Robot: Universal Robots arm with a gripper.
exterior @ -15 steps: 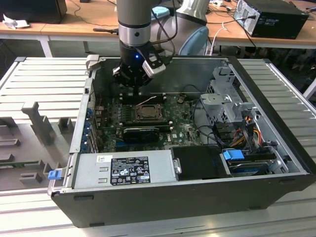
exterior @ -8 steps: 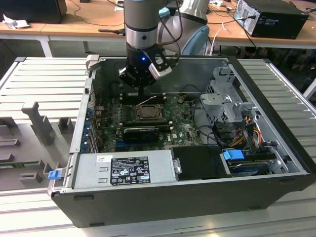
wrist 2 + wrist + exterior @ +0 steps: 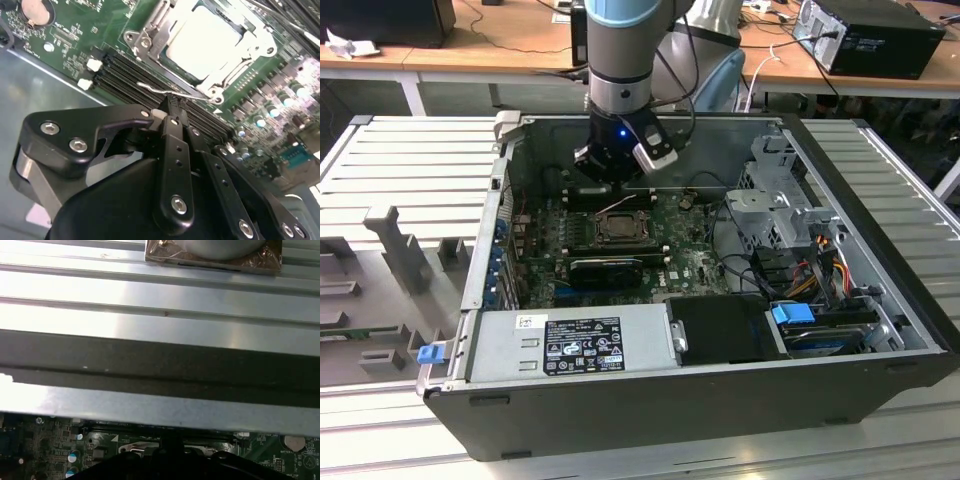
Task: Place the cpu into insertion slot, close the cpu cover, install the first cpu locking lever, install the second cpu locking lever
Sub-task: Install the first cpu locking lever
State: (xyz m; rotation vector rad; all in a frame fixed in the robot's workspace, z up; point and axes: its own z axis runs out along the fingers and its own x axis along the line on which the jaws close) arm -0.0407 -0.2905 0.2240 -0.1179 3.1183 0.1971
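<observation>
I see the gripper (image 3: 172, 112) with its fingers drawn together, pinching a thin wire locking lever (image 3: 165, 91) beside the insertion slot (image 3: 202, 47). The cpu (image 3: 205, 42) sits in that slot under the cpu cover (image 3: 150, 35). Black memory slots (image 3: 125, 70) crowd the fingertips; the power-supply box (image 3: 570, 345) stands well apart.

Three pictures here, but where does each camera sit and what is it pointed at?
Exterior view: off the arm, above the open computer case, showing the arm and gripper.
Second wrist view: on the arm, looking past the gripper at the cpu seated under the cpu cover.
First wrist view: on the arm, facing the case wall.
Both wrist views share the green motherboard.
</observation>
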